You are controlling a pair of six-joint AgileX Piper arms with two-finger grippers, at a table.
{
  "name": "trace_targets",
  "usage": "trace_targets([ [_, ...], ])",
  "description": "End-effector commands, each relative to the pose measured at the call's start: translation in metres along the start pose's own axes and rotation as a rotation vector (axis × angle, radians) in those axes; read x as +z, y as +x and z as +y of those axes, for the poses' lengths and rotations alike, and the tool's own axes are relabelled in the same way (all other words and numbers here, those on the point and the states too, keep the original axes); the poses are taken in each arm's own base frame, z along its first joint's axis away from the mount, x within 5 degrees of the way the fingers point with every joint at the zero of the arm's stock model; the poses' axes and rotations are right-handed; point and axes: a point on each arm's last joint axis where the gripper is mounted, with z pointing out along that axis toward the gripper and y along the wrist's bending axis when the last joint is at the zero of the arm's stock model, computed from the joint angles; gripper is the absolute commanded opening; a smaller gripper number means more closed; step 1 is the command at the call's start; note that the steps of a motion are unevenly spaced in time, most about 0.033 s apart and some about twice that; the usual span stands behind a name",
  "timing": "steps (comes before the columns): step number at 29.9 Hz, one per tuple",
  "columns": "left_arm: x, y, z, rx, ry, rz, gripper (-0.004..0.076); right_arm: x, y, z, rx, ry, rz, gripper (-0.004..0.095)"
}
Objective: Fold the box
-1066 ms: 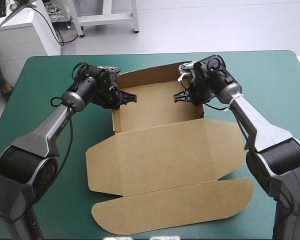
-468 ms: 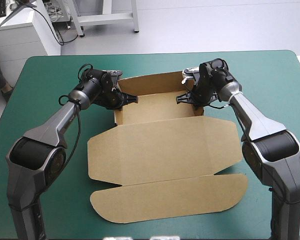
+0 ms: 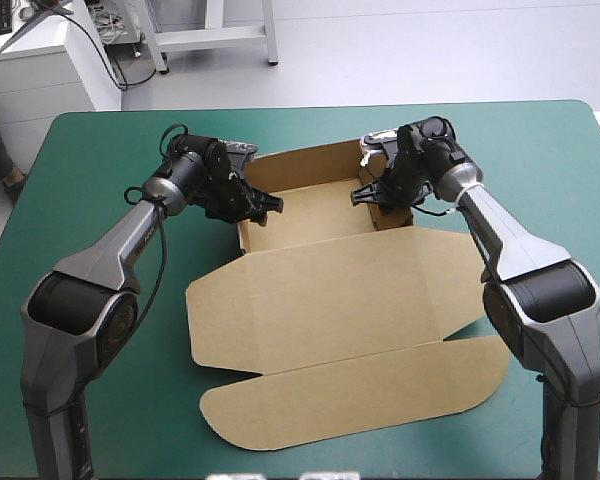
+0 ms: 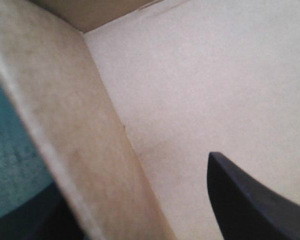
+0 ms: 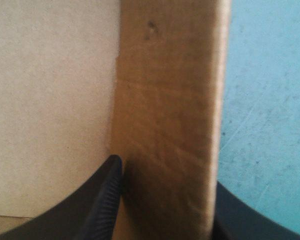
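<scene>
Left hand: fingers are held apart astride the left wall of the box, one inside the tray, one outside; the inner finger is seen clear of the board. The box is located at the middle of the tabletop, tray at the far side, lid laid flat toward the near edge. Right hand: partly open, the right wall between its fingers.

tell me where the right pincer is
High view: the right pincer is at the raised right wall of the box, near the far side of the table. The right wrist view shows that wall between its fingers.
</scene>
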Motion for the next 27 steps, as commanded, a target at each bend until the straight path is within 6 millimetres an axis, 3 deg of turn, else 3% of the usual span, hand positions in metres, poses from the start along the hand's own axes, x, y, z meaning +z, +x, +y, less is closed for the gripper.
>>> trace_targets([
  [1, -0.037, -0.008, -0.015, -0.01, 0.06, -0.081, 0.0497, -0.045, -0.012, -0.001, -0.014, 0.001, -0.121, 0.0478],
  [13, -0.075, -0.013, -0.015, 0.033, -0.001, -0.045, 0.0494, -0.097, -0.024, -0.002, -0.044, 0.009, -0.197, 0.0492],
  [16, -0.098, -0.016, -0.018, 0.048, 0.012, -0.109, 0.0494, -0.114, -0.025, -0.002, -0.043, 0.005, -0.242, 0.0492],
  [22, -0.185, -0.006, -0.021, 0.086, -0.012, -0.328, 0.0494, -0.151, -0.018, -0.004, -0.048, 0.031, -0.318, 0.0492],
  [27, -0.279, 0.03, -0.022, 0.157, -0.033, -0.55, 0.0457, -0.184, -0.009, -0.005, -0.048, 0.032, -0.384, 0.0491],
])
